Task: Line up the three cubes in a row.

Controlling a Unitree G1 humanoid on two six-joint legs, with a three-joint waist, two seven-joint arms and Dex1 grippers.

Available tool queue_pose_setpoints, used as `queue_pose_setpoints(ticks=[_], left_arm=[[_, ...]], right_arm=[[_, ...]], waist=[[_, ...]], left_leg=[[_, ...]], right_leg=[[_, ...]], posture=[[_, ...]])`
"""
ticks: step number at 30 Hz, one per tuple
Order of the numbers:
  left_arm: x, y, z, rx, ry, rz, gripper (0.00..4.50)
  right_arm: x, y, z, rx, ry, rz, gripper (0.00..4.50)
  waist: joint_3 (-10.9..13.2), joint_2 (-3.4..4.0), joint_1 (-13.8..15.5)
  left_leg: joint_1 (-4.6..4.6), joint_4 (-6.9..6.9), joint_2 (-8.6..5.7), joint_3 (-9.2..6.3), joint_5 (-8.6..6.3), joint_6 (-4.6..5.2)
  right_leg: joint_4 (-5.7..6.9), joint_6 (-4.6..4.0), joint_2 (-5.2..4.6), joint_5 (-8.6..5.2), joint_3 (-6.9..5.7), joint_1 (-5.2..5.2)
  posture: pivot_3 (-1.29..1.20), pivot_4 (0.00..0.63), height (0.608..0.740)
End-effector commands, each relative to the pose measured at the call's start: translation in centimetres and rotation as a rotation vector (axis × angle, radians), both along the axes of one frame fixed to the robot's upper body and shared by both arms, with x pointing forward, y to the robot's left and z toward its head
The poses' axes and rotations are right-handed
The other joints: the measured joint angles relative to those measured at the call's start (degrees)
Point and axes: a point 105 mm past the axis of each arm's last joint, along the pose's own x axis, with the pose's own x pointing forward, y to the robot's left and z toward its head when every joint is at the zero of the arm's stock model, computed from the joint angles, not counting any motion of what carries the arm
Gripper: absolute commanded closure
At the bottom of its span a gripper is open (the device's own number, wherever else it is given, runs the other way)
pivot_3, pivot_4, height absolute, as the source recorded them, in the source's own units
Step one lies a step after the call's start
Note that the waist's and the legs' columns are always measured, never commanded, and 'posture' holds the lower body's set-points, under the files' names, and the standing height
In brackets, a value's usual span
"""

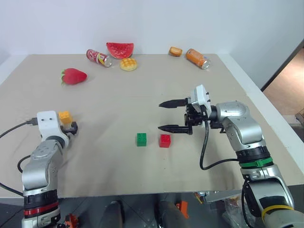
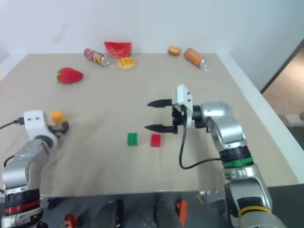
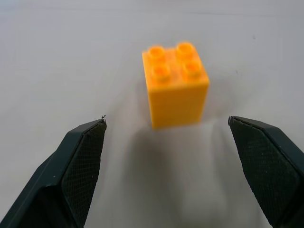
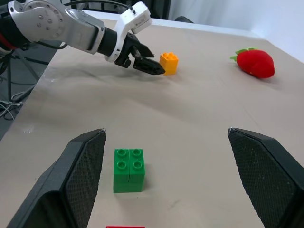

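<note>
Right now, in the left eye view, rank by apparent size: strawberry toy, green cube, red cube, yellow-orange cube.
1. Strawberry toy, clearly largest.
2. Green cube and red cube: look alike, no ranking.
3. Yellow-orange cube: partly hidden by the left arm, so its size is unsure.

I count three cubes: one yellow-orange cube [image 3: 175, 85] just ahead of my left gripper [image 3: 168, 166], one green cube [image 1: 141, 139] and one red cube [image 1: 165, 140] near my right gripper [image 1: 168, 115]. Beyond both lie two cans [image 1: 99, 57], one strawberry [image 1: 73, 76].
</note>
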Motion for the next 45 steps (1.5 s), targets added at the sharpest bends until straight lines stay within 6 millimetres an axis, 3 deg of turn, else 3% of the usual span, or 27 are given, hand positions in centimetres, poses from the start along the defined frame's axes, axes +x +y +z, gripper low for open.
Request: queue_pose_setpoints(ticks=[1, 15, 25, 26, 33, 37, 38, 42, 45], left_arm=[[0.8, -0.2, 1.2, 0.028, -0.044, -0.016, 0.24], [2.4, 0.0, 0.9, 0.048, -0.056, -0.007, 0.24], [3.0, -0.7, 0.9, 0.058, -0.077, -0.028, 0.24], [3.0, -0.7, 0.9, 0.059, -0.080, -0.029, 0.75], [2.9, -0.5, 0.9, 0.075, -0.091, -0.022, 3.02], [3.4, -0.7, 1.5, 0.155, -0.099, -0.073, 3.18], [3.5, -0.8, 1.7, 0.188, -0.109, -0.096, 3.18], [2.9, -5.5, 3.0, 0.200, -0.265, -0.596, 3.18], [0.4, -6.7, 1.9, 0.225, -0.260, -0.907, 3.18]], right_arm=[[-0.3, 0.1, 1.8, 0.045, -0.060, 0.001, 0.23], [-0.8, 1.2, 3.3, 0.162, -0.036, 0.026, 0.23], [-0.6, 1.6, 2.9, 0.168, -0.031, 0.019, 0.23], [-0.5, 1.6, 2.9, 0.166, -0.032, 0.016, 0.23], [-0.3, 1.3, 2.5, 0.156, -0.033, -0.002, 0.23], [-0.2, 1.2, 2.4, 0.152, -0.033, -0.004, 0.23], [-0.2, 1.2, 2.4, 0.151, -0.033, -0.004, 0.23], [-1.5, 0.1, 1.9, 0.087, -0.015, 0.040, 0.23], [-2.5, -1.3, 2.1, 0.084, 0.008, 0.050, 0.23]], waist=[[0.0, 0.00, 0.0], [0.0, 0.00, 0.0], [0.0, 0.00, 0.0], [0.0, 0.00, 0.0], [0.0, 0.00, 0.0], [0.0, 0.00, 0.0], [0.0, 0.00, 0.0], [0.0, 0.00, 0.2], [0.0, 0.00, 0.2]], left_leg=[[0.00, -0.01, 0.00, 0.00, 0.00, 0.00], [-0.02, -0.03, 0.00, -0.01, 0.00, 0.00], [-0.03, -0.04, 0.00, -0.01, 0.00, 0.00], [-0.03, -0.04, 0.00, 0.00, 0.00, 0.00], [-0.03, -0.09, 0.00, 0.00, 0.00, 0.00], [-0.03, -0.10, 0.00, 0.00, 0.00, 0.00], [-0.03, -0.10, 0.00, 0.00, 0.00, 0.00], [-0.06, -0.18, 0.00, 0.02, 0.01, -0.03], [-0.05, -0.34, -0.05, 0.17, 0.00, -0.07]], right_leg=[[0.00, 0.00, 0.00, 0.00, 0.00, 0.00], [0.00, 0.02, 0.01, 0.01, 0.00, -0.01], [-0.02, 0.04, 0.00, 0.01, 0.00, -0.01], [-0.02, 0.04, 0.00, 0.02, 0.00, -0.01], [-0.04, 0.04, 0.00, 0.01, 0.00, -0.02], [-0.06, 0.04, 0.00, 0.01, -0.01, -0.02], [-0.06, 0.04, 0.01, 0.01, -0.01, -0.03], [-0.10, -0.03, -0.02, -0.01, -0.01, -0.08], [-0.18, -0.15, -0.20, -0.08, -0.02, -0.11]], posture=[[0.00, 0.150, 0.740], [0.00, 0.150, 0.740], [0.00, 0.150, 0.740], [0.00, 0.150, 0.740], [0.00, 0.150, 0.740], [0.00, 0.150, 0.740], [0.00, 0.150, 0.740], [0.00, 0.150, 0.740], [0.00, 0.150, 0.740]])
